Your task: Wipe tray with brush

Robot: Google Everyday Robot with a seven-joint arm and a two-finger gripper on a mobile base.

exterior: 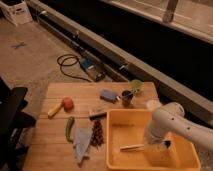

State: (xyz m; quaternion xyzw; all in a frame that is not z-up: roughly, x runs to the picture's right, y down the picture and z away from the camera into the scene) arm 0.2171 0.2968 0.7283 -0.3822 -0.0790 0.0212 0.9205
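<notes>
The yellow-orange tray [114, 131] takes up the right front part of the wooden table. My white arm comes in from the right and reaches down into it. The gripper [152, 143] sits low over the tray floor, shut on the brush [132, 147]. The brush's slim white handle sticks out to the left, lying nearly flat on the tray bottom. A small darker bit [167, 145] shows on the gripper's right side. The arm hides the fingers themselves.
Left of the tray lie a green chilli [69, 128], a grey cloth [82, 143], a dark cluster [97, 132], a dark block [97, 114], a red ball [68, 103] and a blue sponge [108, 94]. Cups [127, 98] stand behind the tray. A dark chair [11, 119] stands at the left.
</notes>
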